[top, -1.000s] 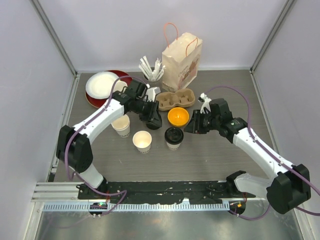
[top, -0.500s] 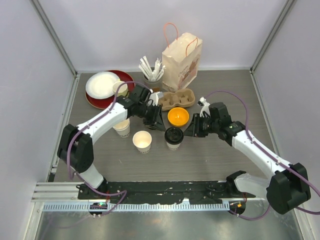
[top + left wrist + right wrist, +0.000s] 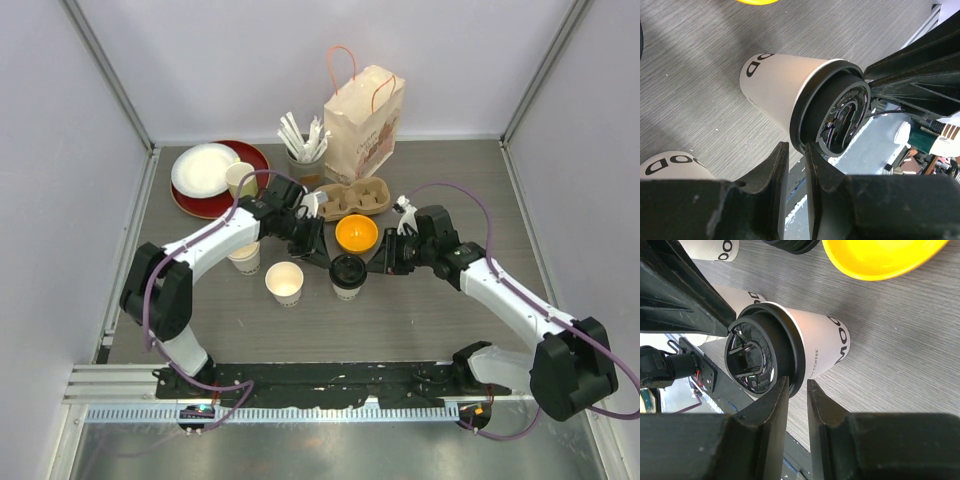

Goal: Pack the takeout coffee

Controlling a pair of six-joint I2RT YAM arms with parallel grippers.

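From 10 and 3 o'clock my left claw (image 3: 796, 147) and right claw (image 3: 798, 386) have closed in, both pinching the cup lid (image 3: 348, 268), seemingly for pressing it down.

At the centre of the grey tabletop (image 3: 420, 320), a black-lidded paper cup (image 3: 348, 273) stands just below an orange bowl (image 3: 356, 233), the left hand (image 3: 322, 254) at its lid's left edge, the right hand (image 3: 378, 264) at the right edge, and a lidless paper cup (image 3: 284, 283) just to its left.
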